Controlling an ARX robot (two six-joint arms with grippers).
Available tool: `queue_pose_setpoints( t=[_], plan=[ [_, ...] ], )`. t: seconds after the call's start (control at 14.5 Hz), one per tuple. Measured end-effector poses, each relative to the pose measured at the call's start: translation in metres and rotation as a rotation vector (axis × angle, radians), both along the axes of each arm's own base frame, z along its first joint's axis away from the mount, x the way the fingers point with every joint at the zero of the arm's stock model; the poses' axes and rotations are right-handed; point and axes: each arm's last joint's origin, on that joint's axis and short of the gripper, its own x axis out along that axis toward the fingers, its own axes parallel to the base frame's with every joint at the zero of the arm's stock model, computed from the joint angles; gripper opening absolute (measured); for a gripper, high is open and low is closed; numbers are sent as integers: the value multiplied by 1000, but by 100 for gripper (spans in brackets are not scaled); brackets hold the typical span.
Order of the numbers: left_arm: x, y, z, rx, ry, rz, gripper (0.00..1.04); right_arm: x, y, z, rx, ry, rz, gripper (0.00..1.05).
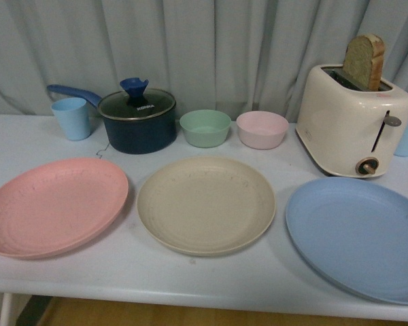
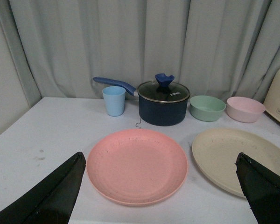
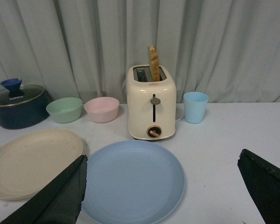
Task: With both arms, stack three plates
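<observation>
Three plates lie flat in a row on the white table (image 1: 190,278): the pink plate (image 1: 54,206) on the left, the beige plate (image 1: 205,204) in the middle, the blue plate (image 1: 359,238) on the right. None touch. Neither arm shows in the front view. My left gripper (image 2: 161,182) is open and empty, held back from and above the pink plate (image 2: 137,165), with the beige plate (image 2: 238,158) beside it. My right gripper (image 3: 163,184) is open and empty, held back from and above the blue plate (image 3: 133,182); the beige plate (image 3: 32,161) shows at the edge.
Along the back stand a blue cup (image 1: 72,117), a dark lidded saucepan (image 1: 137,119), a green bowl (image 1: 205,128), a pink bowl (image 1: 262,129), and a cream toaster (image 1: 353,119) with a bread slice. A second blue cup (image 3: 195,107) stands beside the toaster. A grey curtain hangs behind.
</observation>
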Motion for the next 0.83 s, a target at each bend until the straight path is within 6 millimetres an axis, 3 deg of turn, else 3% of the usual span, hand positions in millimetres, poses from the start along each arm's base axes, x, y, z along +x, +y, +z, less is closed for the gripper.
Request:
queue_pose_setpoints(
  t=[0.83],
  plan=[
    [0, 0, 0, 0, 0, 0, 98, 0, 0, 0, 0, 0, 0, 98]
  ],
)
